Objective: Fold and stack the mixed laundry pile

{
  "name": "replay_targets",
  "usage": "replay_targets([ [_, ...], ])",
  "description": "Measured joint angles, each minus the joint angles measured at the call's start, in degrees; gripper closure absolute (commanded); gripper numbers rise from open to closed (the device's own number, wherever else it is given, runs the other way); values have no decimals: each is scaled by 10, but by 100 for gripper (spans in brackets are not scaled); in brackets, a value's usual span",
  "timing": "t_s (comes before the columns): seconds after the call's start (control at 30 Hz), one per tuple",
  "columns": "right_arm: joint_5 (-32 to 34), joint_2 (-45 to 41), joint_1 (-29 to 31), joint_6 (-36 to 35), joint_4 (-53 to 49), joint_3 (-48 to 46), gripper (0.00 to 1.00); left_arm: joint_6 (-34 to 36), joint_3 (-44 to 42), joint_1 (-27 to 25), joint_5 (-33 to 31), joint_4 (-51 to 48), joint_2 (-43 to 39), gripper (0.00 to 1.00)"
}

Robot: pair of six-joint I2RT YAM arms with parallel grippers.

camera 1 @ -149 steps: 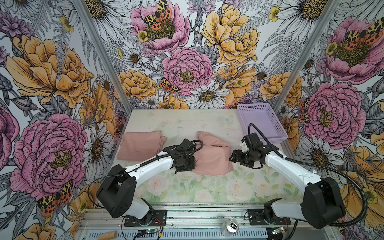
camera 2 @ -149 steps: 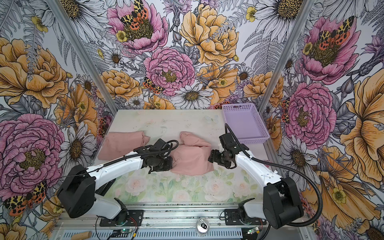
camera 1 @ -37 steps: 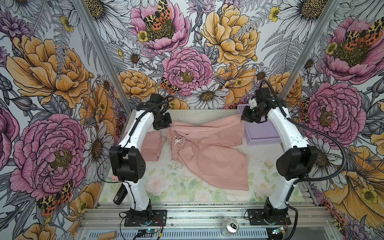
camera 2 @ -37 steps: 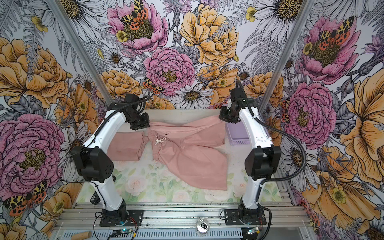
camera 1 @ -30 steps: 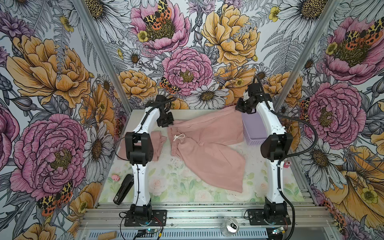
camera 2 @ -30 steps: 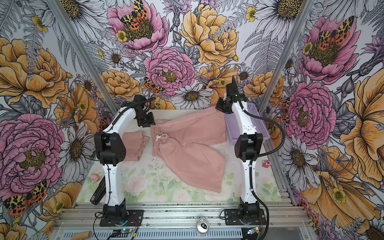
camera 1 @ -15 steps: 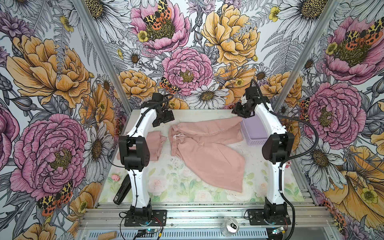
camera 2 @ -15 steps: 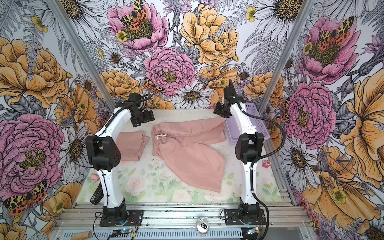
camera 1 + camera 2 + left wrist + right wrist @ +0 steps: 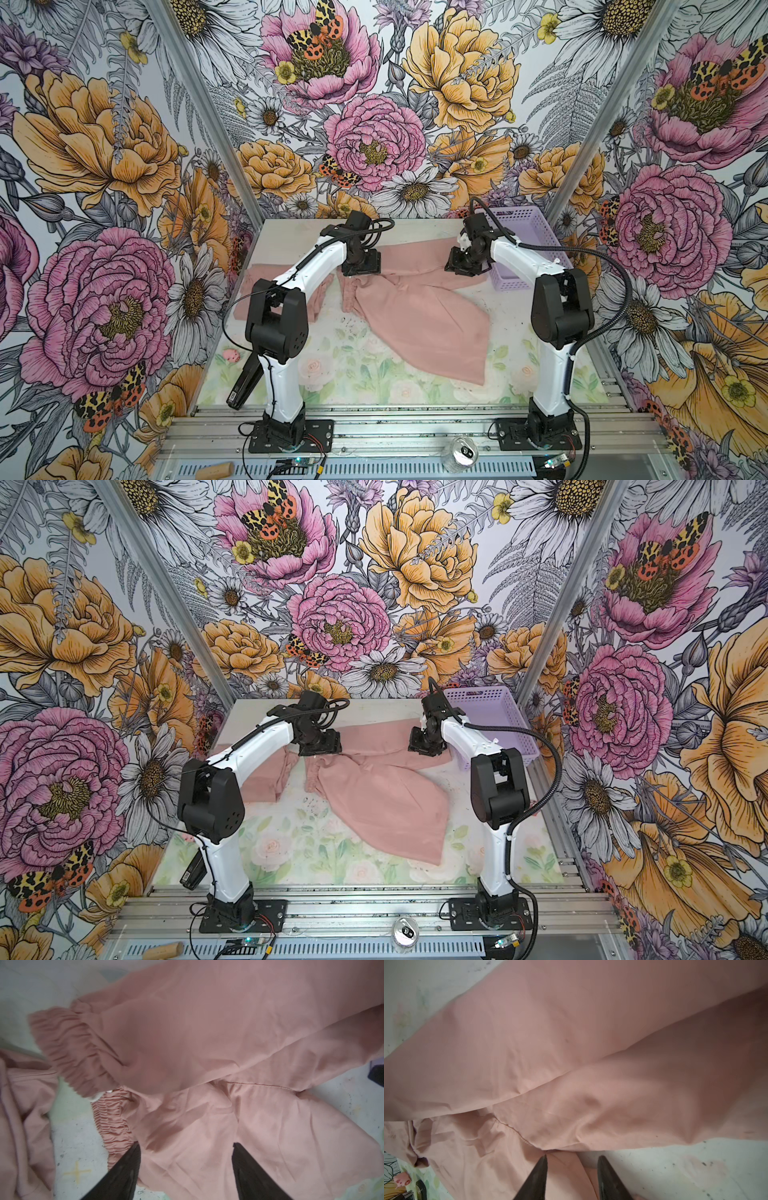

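The left gripper stands with its two dark fingers spread wide and nothing between them, poised over the pink trousers near the gathered waistband. The right gripper has its fingers parted more narrowly, also empty, above the crotch seam where the two legs meet.

In both top views one trouser leg spreads toward the lower right of the table, ending nearest the camera. Farther back, the waistband lies at centre, just beside a folded pink garment at centre left, partly hidden by the left arm. The other leg stretches toward the upper right, under both grippers. Farthest back, at upper right, stands a lavender basket.
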Motion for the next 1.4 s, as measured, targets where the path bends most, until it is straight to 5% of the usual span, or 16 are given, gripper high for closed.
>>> replay_targets([
  [0.6, 68, -81, 135, 10, 60, -209, 56, 4, -118, 7, -8, 37, 45, 41],
  [1.1, 61, -229, 204, 42, 116, -416, 57, -106, -393, -66, 10, 36, -163, 40],
  [1.23, 49, -260, 222, 64, 73, -435, 55, -130, -402, -73, 14, 12, -198, 25],
  [1.4, 48, -264, 198, 64, 1, -359, 52, -137, -342, -73, 1, -5, -248, 23],
])
